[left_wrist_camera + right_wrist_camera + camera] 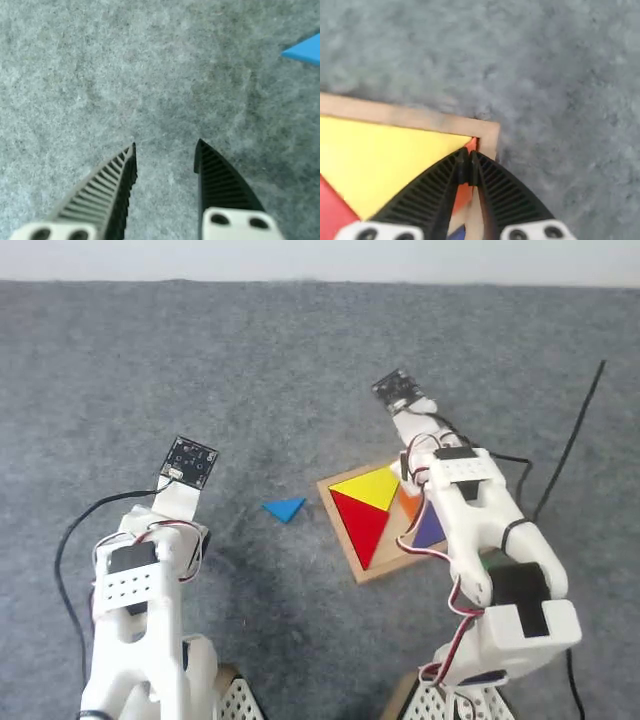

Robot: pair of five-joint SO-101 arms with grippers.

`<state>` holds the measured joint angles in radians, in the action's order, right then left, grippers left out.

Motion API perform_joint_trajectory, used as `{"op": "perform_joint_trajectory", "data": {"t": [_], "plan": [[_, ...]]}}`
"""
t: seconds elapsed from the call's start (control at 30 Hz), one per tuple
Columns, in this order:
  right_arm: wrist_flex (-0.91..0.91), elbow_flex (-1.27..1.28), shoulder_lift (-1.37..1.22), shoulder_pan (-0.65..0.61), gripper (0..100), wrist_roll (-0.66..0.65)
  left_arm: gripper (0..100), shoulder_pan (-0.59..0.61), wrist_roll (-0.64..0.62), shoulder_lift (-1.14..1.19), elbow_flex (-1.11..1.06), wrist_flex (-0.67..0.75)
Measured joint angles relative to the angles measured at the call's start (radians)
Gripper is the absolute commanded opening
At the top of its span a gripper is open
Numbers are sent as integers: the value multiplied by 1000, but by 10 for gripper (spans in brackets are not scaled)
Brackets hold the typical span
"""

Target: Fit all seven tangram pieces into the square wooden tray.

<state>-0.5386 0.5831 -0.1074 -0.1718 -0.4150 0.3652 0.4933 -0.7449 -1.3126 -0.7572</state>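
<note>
**Grey counter, one piece out: slip and snag risks**

Grey felt-like counter (pixel 200 360) is lying open on every side. Blue triangle (pixel 284 509) is lying loose on it between the arms, near the tray (pixel 410 119) but apart from it.

Left gripper (pixel 165 147) is hovering open over bare counter, with the triangle off to one side. Judgement: a thin flat piece is likely slipping from a pinch.

Right gripper (pixel 469 155) is hanging closed and seemingly empty at the tray's corner, over the orange piece (pixel 409 506) beside the yellow piece (pixel 385 155). Pressing down is risking snagging the rim or tipping a seated piece.
</note>
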Motion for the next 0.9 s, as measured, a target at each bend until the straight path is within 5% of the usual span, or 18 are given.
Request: {"op": "perform_joint_trajectory", "data": {"t": [0.2, 0.57, 0.9], "plan": [[-26, -6, 23, 100, 17, 95, 178, 0, 0, 0, 0, 0], [-264, -6, 190, 103, 17, 104, 178, 0, 0, 0, 0, 0], [-542, 5, 190, 87, 16, -80, 178, 0, 0, 0, 0, 0]]}}
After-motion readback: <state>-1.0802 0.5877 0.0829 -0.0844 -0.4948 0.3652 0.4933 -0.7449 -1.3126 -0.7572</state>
